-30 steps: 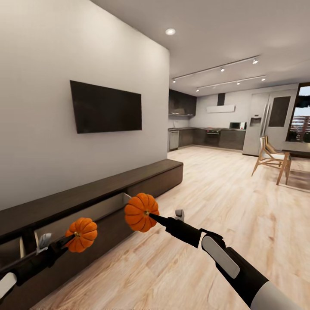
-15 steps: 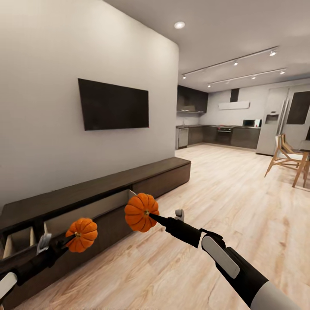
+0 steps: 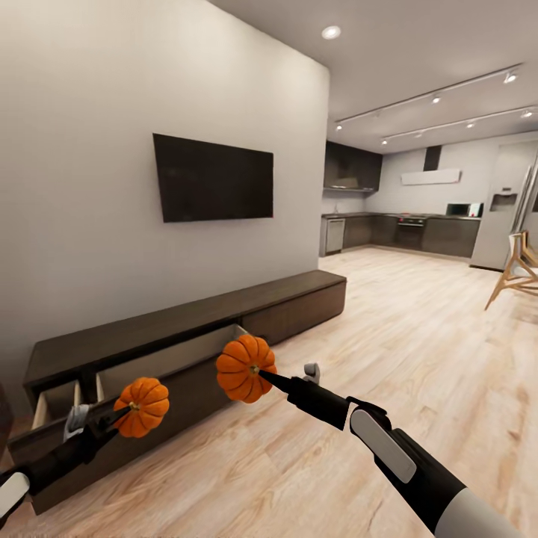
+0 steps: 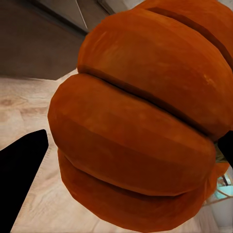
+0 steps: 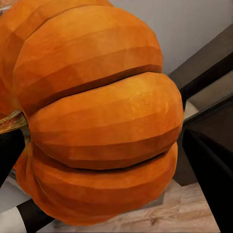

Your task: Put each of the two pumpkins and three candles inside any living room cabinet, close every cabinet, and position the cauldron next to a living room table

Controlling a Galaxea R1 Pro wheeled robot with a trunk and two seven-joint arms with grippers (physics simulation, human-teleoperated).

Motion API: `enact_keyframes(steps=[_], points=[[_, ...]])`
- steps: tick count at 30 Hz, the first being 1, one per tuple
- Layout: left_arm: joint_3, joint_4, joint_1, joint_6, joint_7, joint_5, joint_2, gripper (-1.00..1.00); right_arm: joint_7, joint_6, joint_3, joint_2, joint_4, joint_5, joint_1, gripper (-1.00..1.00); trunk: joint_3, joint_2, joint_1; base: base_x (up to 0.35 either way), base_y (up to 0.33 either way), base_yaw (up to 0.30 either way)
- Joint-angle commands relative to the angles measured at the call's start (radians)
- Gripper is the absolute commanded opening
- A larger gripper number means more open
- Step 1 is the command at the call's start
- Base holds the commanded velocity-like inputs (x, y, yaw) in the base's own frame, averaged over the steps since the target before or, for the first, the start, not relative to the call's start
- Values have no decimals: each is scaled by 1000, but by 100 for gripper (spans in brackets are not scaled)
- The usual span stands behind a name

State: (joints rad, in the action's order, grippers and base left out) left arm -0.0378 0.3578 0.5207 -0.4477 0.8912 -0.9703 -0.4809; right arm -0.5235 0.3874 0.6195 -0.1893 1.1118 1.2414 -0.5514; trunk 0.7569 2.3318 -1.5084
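Observation:
Each of my grippers holds an orange ribbed pumpkin in the air. The left gripper (image 3: 128,409) is shut on one pumpkin (image 3: 142,407) (image 4: 141,121) at the lower left. The right gripper (image 3: 261,373) is shut on the other pumpkin (image 3: 244,368) (image 5: 97,116) near the middle. Behind them the long dark-brown cabinet (image 3: 224,310) runs along the white wall, with its left front pulled out as an open drawer (image 3: 134,373). A black fingertip (image 4: 19,170) flanks the left pumpkin in the left wrist view. Candles, cauldron and table are out of view.
A black TV (image 3: 213,178) hangs on the wall above the cabinet. Light wood floor (image 3: 388,351) stretches toward a kitchen (image 3: 418,232) at the back. A wooden chair (image 3: 515,265) stands at the far right edge.
The whole view has swung to the left: cabinet, TV and kitchen shifted right in the picture and the cabinet's left end came into sight. Both arms and pumpkins hold the same pose.

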Motion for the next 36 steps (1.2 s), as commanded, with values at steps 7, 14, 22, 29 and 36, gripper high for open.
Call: enact_keyframes(steps=[7, 14, 22, 29, 36], points=[[-4, 0, 1, -6, -4, -7, 0, -100, 0, 5, 2, -1, 0, 10, -1, -100, -12, -49, 27, 0, 0, 160], [-4, 0, 1, -6, -5, -7, 0, -100, 0, 5, 2, -1, 0, 10, -1, -100, -25, -98, 54, 0, 0, 160], [-2, 0, 1, -6, 1, -7, 0, -100, -14, -9, -4, -1, 2, 9, -1, -100, -21, -105, 58, 0, 0, 109], [-4, 0, 1, -6, -4, -6, 0, -100, -18, -12, -7, -1, 2, 10, -1, -100, -20, -105, 58, 0, -118, 9], [-4, 0, 1, -5, -6, -5, 1, -100, -16, -12, -6, -1, 2, 9, -1, -100, -20, -105, 58, 17, -277, 214]])
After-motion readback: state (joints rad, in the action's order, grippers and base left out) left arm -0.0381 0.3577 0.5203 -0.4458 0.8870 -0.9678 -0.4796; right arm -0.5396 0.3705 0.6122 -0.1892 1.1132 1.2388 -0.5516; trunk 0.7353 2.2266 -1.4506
